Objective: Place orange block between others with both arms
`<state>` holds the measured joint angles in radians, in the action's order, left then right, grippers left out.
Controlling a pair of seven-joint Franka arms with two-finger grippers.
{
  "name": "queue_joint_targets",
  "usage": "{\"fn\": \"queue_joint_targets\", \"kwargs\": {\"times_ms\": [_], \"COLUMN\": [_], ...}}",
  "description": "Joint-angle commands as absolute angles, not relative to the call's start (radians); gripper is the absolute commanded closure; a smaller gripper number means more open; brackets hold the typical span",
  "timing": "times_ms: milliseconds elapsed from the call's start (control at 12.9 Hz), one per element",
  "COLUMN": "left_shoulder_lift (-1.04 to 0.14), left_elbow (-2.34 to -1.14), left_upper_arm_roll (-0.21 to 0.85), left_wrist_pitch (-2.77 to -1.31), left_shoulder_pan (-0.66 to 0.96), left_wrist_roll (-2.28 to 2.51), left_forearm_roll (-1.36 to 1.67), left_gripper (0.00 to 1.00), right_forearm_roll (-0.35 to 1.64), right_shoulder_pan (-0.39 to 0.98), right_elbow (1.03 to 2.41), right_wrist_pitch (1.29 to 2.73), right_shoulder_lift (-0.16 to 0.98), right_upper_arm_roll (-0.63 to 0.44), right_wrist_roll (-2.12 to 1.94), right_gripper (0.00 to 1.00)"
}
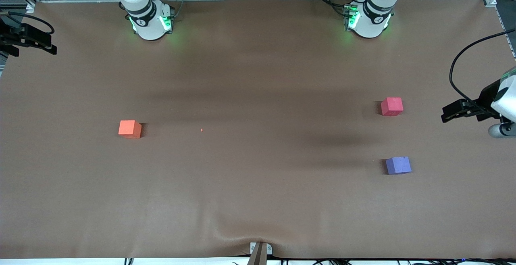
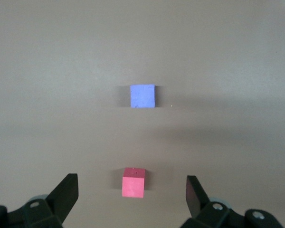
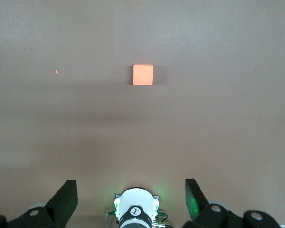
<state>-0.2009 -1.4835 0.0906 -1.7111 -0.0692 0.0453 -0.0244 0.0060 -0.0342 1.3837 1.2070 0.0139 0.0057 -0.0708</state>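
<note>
The orange block [image 1: 130, 128] [image 3: 143, 74] sits alone on the brown table toward the right arm's end. The others stand toward the left arm's end: the red-pink cube [image 1: 392, 106] [image 2: 133, 183], and the purple-blue cube [image 1: 398, 165] [image 2: 142, 96] nearer the front camera. My left gripper [image 2: 132, 184] hangs open high over the table, with the red-pink cube far below between its fingers [image 2: 66, 190]. Its hand [image 1: 463, 110] shows at the view's edge. My right gripper [image 3: 130, 185] is open and empty, high over the table in front of its own base [image 3: 137, 209].
A tiny orange speck [image 1: 201, 130] lies on the table between the orange block and the other cubes. Both green-lit bases [image 1: 150, 21] [image 1: 369, 19] stand along the table's back edge. A black cable [image 1: 459, 67] loops at the left arm's end.
</note>
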Motion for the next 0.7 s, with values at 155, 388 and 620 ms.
{"fn": "queue_joint_targets", "kwargs": {"times_ms": [155, 388, 620], "left_shoulder_lift": [-0.207, -0.202, -0.198], "left_elbow": [-1.456, -1.457, -1.465], "left_upper_arm_roll": [0.1, 0.097, 0.1], "left_wrist_pitch": [-1.712, -1.675, -1.62], "left_shoulder_pan": [-0.044, -0.046, -0.049], "left_wrist_roll": [0.048, 0.041, 0.038], "left_forearm_roll": [-0.052, -0.052, -0.052], "left_gripper": [0.0, 0.0, 0.0], "right_forearm_roll": [0.011, 0.011, 0.011], "right_shoulder_pan": [-0.046, -0.049, -0.045], "right_elbow": [1.378, 1.378, 1.378], "right_wrist_pitch": [1.198, 1.198, 1.198], "right_shoulder_lift": [0.011, 0.011, 0.011], "right_upper_arm_roll": [0.021, 0.02, 0.021], "right_wrist_roll": [-0.061, -0.061, -0.061], "right_gripper": [0.0, 0.0, 0.0]}}
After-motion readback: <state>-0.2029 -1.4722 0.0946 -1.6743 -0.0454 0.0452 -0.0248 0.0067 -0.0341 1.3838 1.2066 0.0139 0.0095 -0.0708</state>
